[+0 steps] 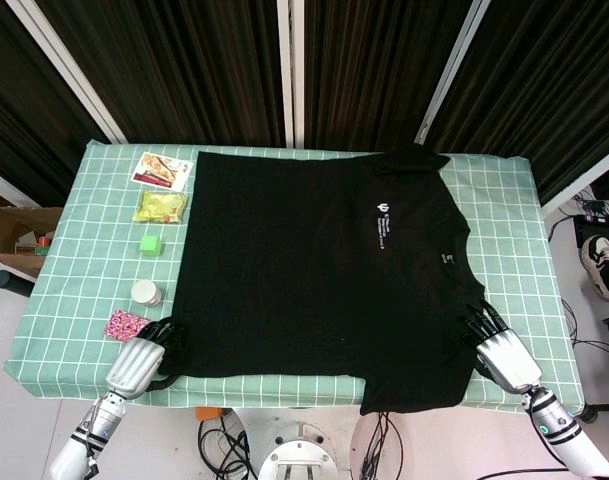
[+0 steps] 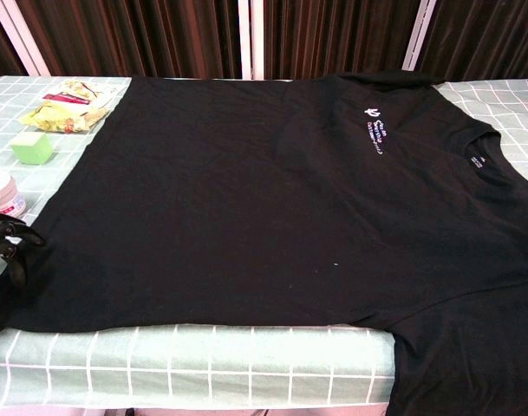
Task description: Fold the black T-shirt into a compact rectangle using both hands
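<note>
The black T-shirt (image 1: 319,270) lies spread flat on the green checked table (image 1: 104,210), collar to the right, with a white chest print (image 1: 383,222). Its near right sleeve hangs over the front edge. My left hand (image 1: 139,362) is at the shirt's near left corner, its dark fingers (image 2: 3,238) partly curled and touching the hem. At the near right sleeve, my right hand (image 1: 499,350) lies with its fingers reaching onto the cloth edge. Neither hand visibly holds cloth. The chest view does not show the right hand.
Along the table's left side stand a picture card (image 1: 162,168), a yellow-green packet (image 1: 161,206), a green cube (image 1: 150,243), a white jar (image 1: 146,293) and a pink packet (image 1: 127,324) just beside my left hand. A cardboard box (image 1: 14,232) sits off the table to the left.
</note>
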`<state>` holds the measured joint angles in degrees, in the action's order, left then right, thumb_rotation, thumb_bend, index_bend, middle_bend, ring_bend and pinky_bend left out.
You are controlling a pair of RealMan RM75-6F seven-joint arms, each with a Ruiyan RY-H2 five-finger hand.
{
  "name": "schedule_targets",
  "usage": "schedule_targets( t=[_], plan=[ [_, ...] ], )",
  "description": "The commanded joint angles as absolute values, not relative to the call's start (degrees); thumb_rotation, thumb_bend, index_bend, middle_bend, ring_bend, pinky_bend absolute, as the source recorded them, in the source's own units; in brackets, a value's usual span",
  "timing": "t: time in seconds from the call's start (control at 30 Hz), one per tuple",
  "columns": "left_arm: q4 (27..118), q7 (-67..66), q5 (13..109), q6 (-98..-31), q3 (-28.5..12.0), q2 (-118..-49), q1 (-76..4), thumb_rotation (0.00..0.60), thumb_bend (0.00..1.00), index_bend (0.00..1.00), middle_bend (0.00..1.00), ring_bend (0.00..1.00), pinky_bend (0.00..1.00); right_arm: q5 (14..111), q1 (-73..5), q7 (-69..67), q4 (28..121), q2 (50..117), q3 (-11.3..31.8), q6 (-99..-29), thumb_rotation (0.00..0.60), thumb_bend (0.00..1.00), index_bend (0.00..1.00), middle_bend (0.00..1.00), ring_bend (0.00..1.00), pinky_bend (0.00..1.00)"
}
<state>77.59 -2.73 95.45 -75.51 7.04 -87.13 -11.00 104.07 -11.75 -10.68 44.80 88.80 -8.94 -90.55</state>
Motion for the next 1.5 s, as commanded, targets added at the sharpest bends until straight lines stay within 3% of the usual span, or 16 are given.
schedule_targets(
  t=[0.03,0.27,0.67,1.13,1.5],
  plan=[
    [76.9,-1.0,95.9,-76.3,6.9,-87.8,-11.2,0.6,0.24,0.51,0.21,0.12,0.2,103.9,-11.6,-10.8,44.7,88.8,-8.9,-90.6,0.6,0.52,0.64,0.27,0.08,0.09],
    [74.2,-0.9,96.5,-76.5,6.7,-88.8,-11.7,0.6,0.37,0.58,0.23,0.12,0.21,103.5,-11.7,-11.7,44.6,88.9,-8.6,-90.6,0.6,0.52,0.63,0.27,0.08,0.09],
    [72.7,5.7,98.0,-83.2,6.1,-89.6,-10.4,0.6,0.46,0.67,0.28,0.15,0.21,102.9,-10.9,-14.2,48.8,86.3,-7.9,-93.2,0.6,0.52,0.63,0.27,0.08,0.09],
    [88.5,12.6,104.5,-93.7,12.6,-75.2,-5.4,0.6,0.47,0.67,0.28,0.15,0.21,105.8,-3.5,-11.9,66.8,71.0,-10.5,-106.2,0.6,0.58,0.67,0.28,0.08,0.1],
    [97.4,12.0,113.6,-97.9,18.9,-65.1,-2.8,0.6,0.47,0.67,0.28,0.15,0.21,109.0,3.8,-11.8,68.6,66.6,-13.1,-114.2,0.6,0.62,0.69,0.29,0.08,0.11]
  ],
)
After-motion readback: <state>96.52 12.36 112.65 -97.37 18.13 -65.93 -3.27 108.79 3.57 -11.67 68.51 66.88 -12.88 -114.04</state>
